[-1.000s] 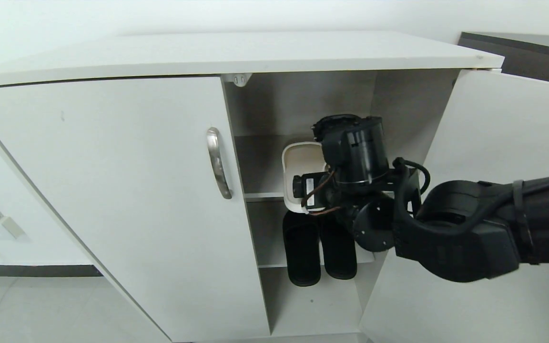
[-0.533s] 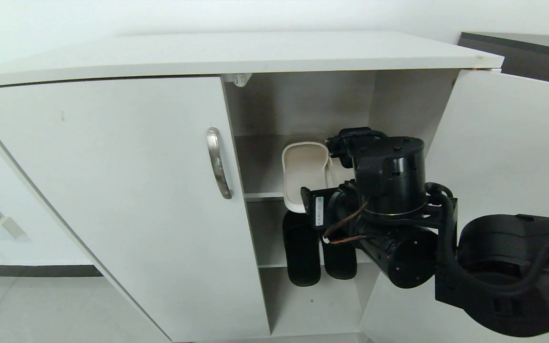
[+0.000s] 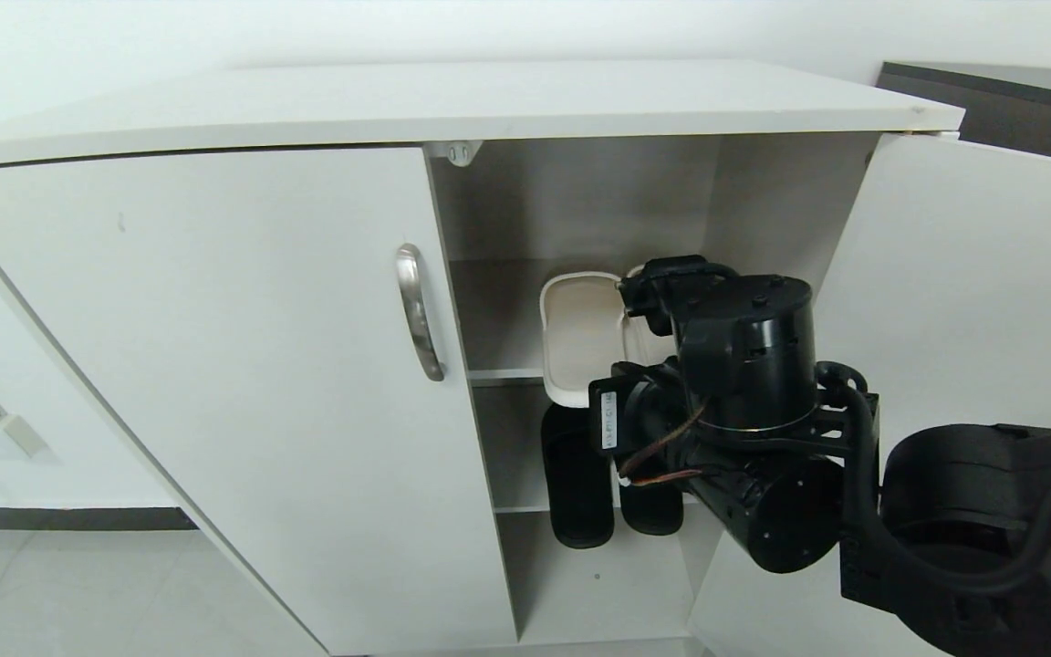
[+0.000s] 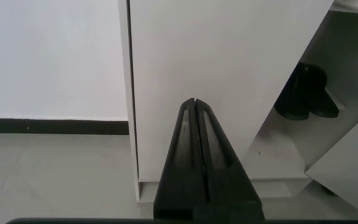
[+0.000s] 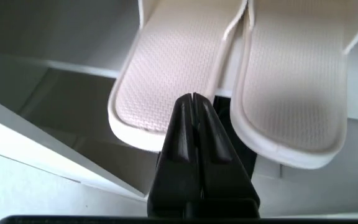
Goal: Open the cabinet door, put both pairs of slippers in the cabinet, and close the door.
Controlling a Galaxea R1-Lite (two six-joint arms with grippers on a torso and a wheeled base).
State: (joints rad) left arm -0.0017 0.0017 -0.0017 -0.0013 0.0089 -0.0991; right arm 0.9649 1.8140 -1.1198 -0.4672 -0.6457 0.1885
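Most of the task looked done. The cabinet [image 3: 452, 100] stood with its right door [image 3: 945, 274] swung wide open, and both pairs were inside. The white slippers [image 3: 580, 338] lay side by side on the upper shelf [image 3: 498, 370], with their near ends hanging past its front edge. The black slippers [image 3: 580, 484] lay on the lower shelf [image 3: 516, 502] directly beneath and overhung it the same way.

The right gripper [image 5: 194, 99] was closed on nothing, its fingers pressed together just in front of the gap between the two white soles. The left gripper [image 4: 195, 102] was also closed and empty, low down and facing the shut left door [image 3: 215, 365], well left of the black pair. Judging by this, only closing the right door remained, perhaps after the white pair was nudged farther in.

The cabinet was plain white board with a curved metal handle [image 3: 416, 310] on the left door. It stood on a pale grey floor [image 4: 55, 168] against a white wall [image 4: 48, 56] with a dark skirting strip [image 4: 55, 126].
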